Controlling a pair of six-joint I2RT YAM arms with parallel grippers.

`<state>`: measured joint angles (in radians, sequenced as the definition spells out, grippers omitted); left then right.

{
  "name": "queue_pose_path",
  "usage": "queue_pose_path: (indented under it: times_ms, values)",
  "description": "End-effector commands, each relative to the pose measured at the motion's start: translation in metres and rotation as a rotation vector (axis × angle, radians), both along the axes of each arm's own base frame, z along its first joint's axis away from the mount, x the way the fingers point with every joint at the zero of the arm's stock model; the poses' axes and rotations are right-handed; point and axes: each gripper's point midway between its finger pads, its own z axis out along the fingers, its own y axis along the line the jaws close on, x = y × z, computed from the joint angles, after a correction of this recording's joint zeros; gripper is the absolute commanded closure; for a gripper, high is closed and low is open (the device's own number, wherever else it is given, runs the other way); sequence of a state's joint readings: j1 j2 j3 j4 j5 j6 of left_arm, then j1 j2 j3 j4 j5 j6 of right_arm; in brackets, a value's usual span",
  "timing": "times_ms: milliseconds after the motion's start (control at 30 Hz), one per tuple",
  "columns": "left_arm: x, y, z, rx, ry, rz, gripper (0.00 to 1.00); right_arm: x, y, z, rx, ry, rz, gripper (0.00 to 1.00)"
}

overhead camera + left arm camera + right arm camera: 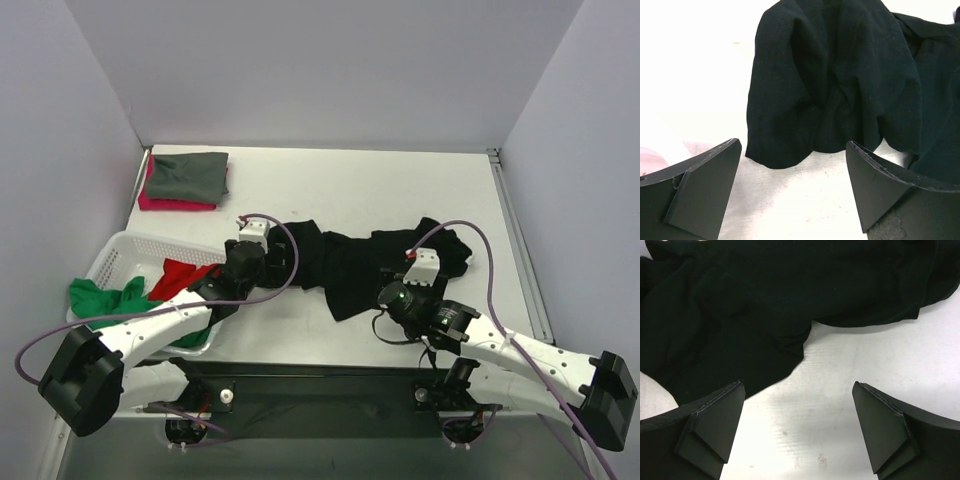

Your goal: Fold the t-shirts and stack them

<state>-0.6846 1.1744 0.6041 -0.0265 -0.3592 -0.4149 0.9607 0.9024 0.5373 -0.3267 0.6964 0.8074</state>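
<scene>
Two spread pincers, black t-shirt

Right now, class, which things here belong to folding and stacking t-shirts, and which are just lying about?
Job: black t-shirt, grey-green t-shirt, pink-red t-shirt, green t-shirt, red t-shirt, white perforated basket.
Lying about: nothing.

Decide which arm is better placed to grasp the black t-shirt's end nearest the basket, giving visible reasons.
Left. The left gripper is open, with that end of the black t-shirt just ahead of it. The right gripper, also open, sits by the shirt's right half, farther from the basket.
</scene>
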Motion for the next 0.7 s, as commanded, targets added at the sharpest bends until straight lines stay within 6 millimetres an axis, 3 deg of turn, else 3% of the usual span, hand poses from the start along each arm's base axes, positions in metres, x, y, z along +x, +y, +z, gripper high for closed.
queue_pose_path:
  times_ms: [0,133,367,533,667]
  values:
    - [0.000,-0.005,0.012,-0.020,-0.031,-0.026,0.03,0.014,0.005,0.015,0.025,-0.023,-0.026,0.05]
    - [0.003,-0.029,0.025,-0.085,-0.077,-0.099,0.02,0.020,0.008,0.008,0.045,0.025,-0.010,0.06]
    - [0.006,-0.051,0.013,-0.106,-0.052,-0.164,0.03,0.012,0.027,-0.029,0.094,0.149,0.058,0.13]
    - [0.008,-0.068,0.014,-0.167,-0.073,-0.215,0.04,0.011,0.016,-0.045,0.069,0.161,0.005,0.15]
    - [0.014,-0.070,0.002,-0.147,-0.049,-0.201,0.04,0.020,0.010,-0.051,0.045,0.168,-0.023,0.16]
